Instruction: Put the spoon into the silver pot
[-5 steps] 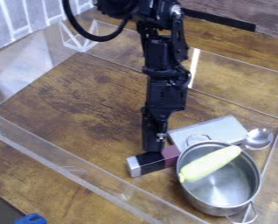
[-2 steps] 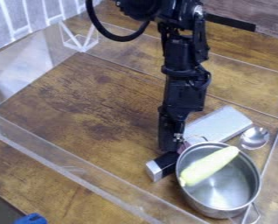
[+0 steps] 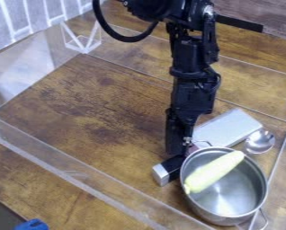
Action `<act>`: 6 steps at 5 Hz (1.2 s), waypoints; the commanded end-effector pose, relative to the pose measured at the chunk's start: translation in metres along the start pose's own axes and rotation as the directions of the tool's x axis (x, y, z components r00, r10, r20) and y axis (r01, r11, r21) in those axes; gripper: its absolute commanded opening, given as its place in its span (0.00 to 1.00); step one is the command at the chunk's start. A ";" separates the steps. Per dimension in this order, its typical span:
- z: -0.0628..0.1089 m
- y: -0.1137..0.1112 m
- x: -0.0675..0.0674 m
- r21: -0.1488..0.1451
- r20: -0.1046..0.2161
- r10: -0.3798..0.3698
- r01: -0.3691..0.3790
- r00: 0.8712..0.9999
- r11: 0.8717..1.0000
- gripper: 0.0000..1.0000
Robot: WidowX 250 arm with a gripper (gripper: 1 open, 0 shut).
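Tool (image 3: 182,151) shut — beside silver pot (image 3: 225,186), yellow-green oblong (image 3: 214,172) in pot

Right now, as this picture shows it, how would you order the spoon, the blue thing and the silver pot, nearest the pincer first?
1. Silver pot: right beside the pincer.
2. Spoon: at picture right, by the pot's far rim.
3. Blue thing: bottom left corner.

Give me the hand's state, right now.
Hand: closed, down by the silver pot's rim; whether it grips anything cannot be told.
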State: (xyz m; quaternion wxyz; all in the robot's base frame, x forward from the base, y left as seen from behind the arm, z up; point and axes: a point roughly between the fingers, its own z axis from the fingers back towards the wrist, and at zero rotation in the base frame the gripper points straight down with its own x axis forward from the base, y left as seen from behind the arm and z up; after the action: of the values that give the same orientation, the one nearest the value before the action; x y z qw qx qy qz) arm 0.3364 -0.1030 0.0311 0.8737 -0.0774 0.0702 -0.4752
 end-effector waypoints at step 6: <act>-0.011 -0.044 0.011 0.024 -0.047 0.003 -0.002 0.999 1.000 0.00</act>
State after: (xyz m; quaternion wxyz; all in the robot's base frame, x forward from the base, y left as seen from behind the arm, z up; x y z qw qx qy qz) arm 0.3158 -0.1123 0.0333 0.8908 -0.0553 0.0809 -0.4437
